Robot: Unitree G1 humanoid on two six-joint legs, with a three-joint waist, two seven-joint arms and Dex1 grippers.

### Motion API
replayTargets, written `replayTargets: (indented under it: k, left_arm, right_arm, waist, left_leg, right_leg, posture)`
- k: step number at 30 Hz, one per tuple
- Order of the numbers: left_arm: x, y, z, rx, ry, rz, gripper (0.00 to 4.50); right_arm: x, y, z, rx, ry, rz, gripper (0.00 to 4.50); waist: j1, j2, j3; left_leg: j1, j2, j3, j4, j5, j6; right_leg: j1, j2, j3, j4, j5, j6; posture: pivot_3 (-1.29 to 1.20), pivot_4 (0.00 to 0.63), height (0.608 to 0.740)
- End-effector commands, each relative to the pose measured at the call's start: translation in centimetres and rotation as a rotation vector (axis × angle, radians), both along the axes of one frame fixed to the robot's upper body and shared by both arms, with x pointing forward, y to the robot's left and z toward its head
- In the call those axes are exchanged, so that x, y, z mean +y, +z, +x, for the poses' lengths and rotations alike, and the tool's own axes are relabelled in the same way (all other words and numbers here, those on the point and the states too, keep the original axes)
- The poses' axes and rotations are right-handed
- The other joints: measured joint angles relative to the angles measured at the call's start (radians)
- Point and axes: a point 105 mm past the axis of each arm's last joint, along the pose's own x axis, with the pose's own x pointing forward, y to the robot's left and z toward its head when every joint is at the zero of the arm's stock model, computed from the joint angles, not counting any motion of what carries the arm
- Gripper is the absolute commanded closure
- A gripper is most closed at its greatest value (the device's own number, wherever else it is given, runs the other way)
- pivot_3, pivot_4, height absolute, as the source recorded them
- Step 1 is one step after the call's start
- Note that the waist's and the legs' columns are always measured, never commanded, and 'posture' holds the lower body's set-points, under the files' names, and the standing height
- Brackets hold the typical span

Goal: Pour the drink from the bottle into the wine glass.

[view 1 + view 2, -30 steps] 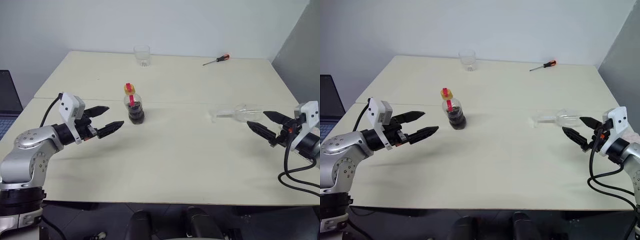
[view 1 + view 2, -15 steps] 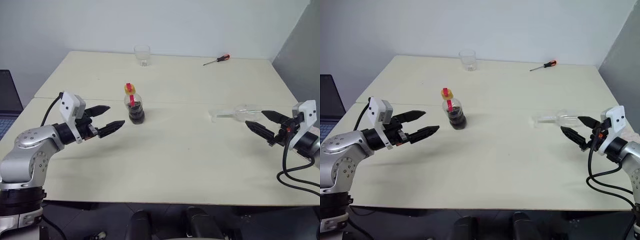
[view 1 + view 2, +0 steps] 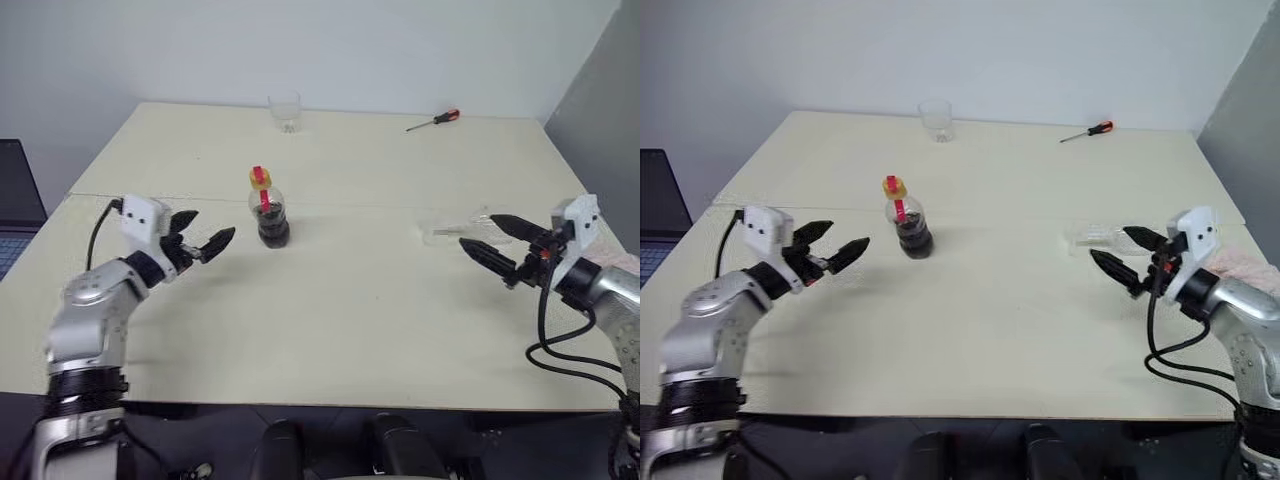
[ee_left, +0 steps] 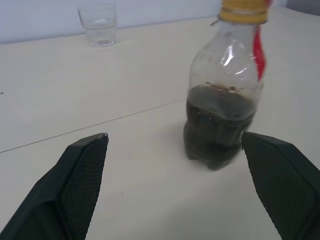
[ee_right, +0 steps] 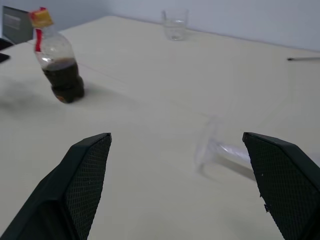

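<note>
The bottle [image 3: 268, 212] stood upright left of centre in the left eye view, its yellow cap on and the dark drink [image 4: 219, 120] filling only its lower part. The wine glass [image 3: 462, 226] lay on its side toward the right of that view, foot pointing to the frame's centre, just beyond the right gripper [image 3: 488, 240], whose fingers stood wide apart with nothing between them. The left gripper [image 3: 204, 234] was likewise spread and empty, near the bottle's left but apart from it.

Judged from this, the chief risk lay with the glass: being round and lying flat, it could roll away or slip from the fingers when righted. The light bottle could tip if a finger nudged it before closing, and the cap would still have to come off (nothing can pour otherwise).

The red strip on the neck showed no readable writing. A clear tumbler [image 3: 284, 110] and a screwdriver [image 3: 434, 120] sat at the top of the frame, well clear
</note>
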Motion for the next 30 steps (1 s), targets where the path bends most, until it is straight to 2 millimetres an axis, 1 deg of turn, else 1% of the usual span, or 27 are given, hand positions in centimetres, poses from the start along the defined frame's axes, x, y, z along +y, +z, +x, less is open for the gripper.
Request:
replayTargets:
  k: [1,2,5,9,12,17,20,24,30]
  left_arm:
    - [-2.0,-0.1,1.0,-0.056,-0.031,0.013,0.02]
    - [-2.5,-0.4,1.1,-0.061,-0.041,0.022,0.02]
    - [-2.8,-1.3,1.4,-0.061,-0.039,0.078,0.02]
    - [-3.6,-2.2,1.6,-0.052,-0.058,0.043,0.02]
    - [-4.2,-2.2,2.0,-0.068,-0.061,0.023,0.02]
    - [-5.0,-1.2,3.6,-0.131,-0.024,0.01,0.02]
    - [-4.6,-0.9,4.6,-0.135,0.02,-0.031,0.02]
    - [-5.7,-0.3,5.5,-0.153,-0.009,-0.044,0.02]
    - [-7.2,-0.6,6.3,-0.147,-0.043,-0.028,0.02]
  right_arm:
    - [1.9,2.1,-0.3,-0.07,0.074,0.008,0.0]
    - [2.4,2.4,-0.4,-0.075,0.092,0.01,0.0]
    - [3.8,2.6,-1.0,-0.076,0.147,0.003,0.0]
    - [6.2,2.4,-1.6,-0.075,0.215,0.007,0.0]
    - [7.2,2.1,-1.6,-0.067,0.232,0.023,0.0]
    - [8.1,1.8,-1.5,-0.062,0.257,0.023,0.0]
    - [8.2,1.8,-1.5,-0.064,0.259,0.026,0.0]
    - [8.2,1.9,-1.4,-0.067,0.256,0.026,0.0]
    - [8.2,2.0,-1.4,-0.075,0.248,0.026,0.0]
  waist:
    - [0.001,0.0,0.0]
    - [0.001,0.0,0.0]
    - [0.0,0.0,0.0]
    - [-0.003,0.0,0.0]
    - [-0.001,0.0,0.0]
    - [0.003,-0.001,0.0]
    - [0.002,0.0,0.0]
    - [0.001,-0.001,0.0]
    - [0.001,-0.001,0.0]
  left_leg:
    - [-0.001,0.0,0.0,0.0,0.0,0.0]
    - [-0.001,0.0,0.0,0.0,0.0,0.0]
    - [-0.001,0.0,0.0,0.0,0.0,0.0]
    - [0.0,0.001,-0.001,0.0,0.0,0.0]
    - [0.0,0.0,-0.001,0.0,0.0,0.0]
    - [-0.001,0.0,-0.001,0.001,0.0,0.0]
    - [-0.001,0.0,-0.001,0.001,0.0,0.0]
    - [-0.001,0.0,-0.002,0.001,0.0,0.0]
    - [-0.001,0.0,-0.002,0.001,0.0,0.0]
  right_leg:
    - [0.0,0.0,0.0,0.0,0.0,0.0]
    - [0.0,-0.001,0.0,0.0,0.0,0.0]
    - [-0.001,0.0,0.0,0.0,0.0,0.0]
    - [-0.001,0.0,0.0,0.001,0.0,0.0]
    - [0.0,0.0,-0.001,0.001,0.0,0.0]
    - [0.0,0.0,-0.001,0.0,0.0,0.0]
    - [0.0,0.0,-0.001,0.0,0.0,0.0]
    - [0.0,0.0,-0.001,0.0,0.0,0.0]
    - [0.0,0.001,-0.002,0.0,0.0,0.0]
  posture:
    - [0.0,0.15,0.74]
    - [0.0,0.15,0.74]
    - [0.0,0.15,0.74]
    - [0.0,0.15,0.74]
    - [0.0,0.15,0.74]
    - [0.0,0.15,0.74]
    - [0.0,0.15,0.74]
    - [0.0,0.15,0.74]
    - [0.0,0.15,0.74]
